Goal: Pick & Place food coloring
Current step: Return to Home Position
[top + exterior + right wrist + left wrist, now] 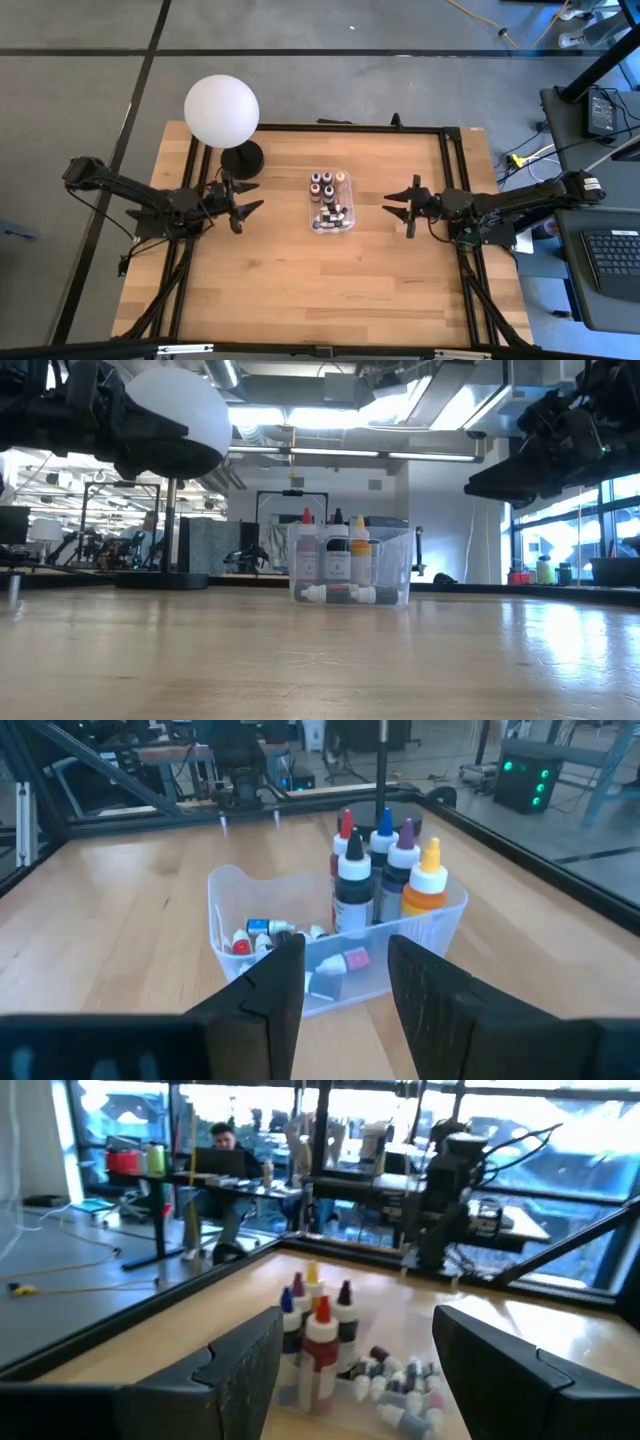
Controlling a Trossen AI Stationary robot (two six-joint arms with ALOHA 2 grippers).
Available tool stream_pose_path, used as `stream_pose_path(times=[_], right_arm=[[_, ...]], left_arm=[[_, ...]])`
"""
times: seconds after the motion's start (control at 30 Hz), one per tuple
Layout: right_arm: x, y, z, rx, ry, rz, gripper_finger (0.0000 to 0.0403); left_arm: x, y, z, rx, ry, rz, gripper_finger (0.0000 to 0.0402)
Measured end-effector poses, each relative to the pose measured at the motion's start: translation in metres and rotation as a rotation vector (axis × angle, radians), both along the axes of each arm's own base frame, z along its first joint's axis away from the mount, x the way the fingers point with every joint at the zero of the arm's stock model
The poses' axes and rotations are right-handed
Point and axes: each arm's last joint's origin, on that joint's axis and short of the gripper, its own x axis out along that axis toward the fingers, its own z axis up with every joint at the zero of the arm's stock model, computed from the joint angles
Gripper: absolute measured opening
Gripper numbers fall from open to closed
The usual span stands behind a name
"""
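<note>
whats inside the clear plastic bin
The clear bin holds tall dropper bottles standing at one end and small bottles lying piled at the other. The pile hides its lower ones, so no full count.

Grey concrete floor [300, 25], side desk [597, 310], ceiling lights [300, 417]

The whole table [280, 290] is seen from straight above in the high view, with the clear bin [311, 215] near its middle. In the low view the table is looked across level, from the height of its top, towards the room behind; the bin stands at middle distance. The left wrist view is taken past the left gripper [355, 1330] towards the bin, with the right arm [450, 1190] seen beyond it. The right wrist view is taken past the right gripper [345, 950] from the opposite side, nearer to the bin. The bin with the food coloring [352, 890] is shared by all four views.
</note>
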Motion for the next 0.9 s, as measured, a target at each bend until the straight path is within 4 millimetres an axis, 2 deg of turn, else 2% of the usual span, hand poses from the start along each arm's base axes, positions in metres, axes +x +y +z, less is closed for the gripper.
stream_pose_path(times=[0.17,0.53,0.9], right_arm=[[-0.011,-0.002,-0.007,0.022,-0.033,-0.031,0.0149],[-0.02,-0.003,-0.004,0.017,-0.044,-0.033,0.0149],[-0.035,-0.007,-0.009,0.014,0.006,-0.173,0.0149]], left_arm=[[-0.006,0.003,0.0,0.007,0.009,0.048,0.0253],[-0.022,0.008,0.002,0.016,0.001,0.109,0.0253],[-0.035,0.013,0.001,0.007,-0.012,0.196,0.0253]])
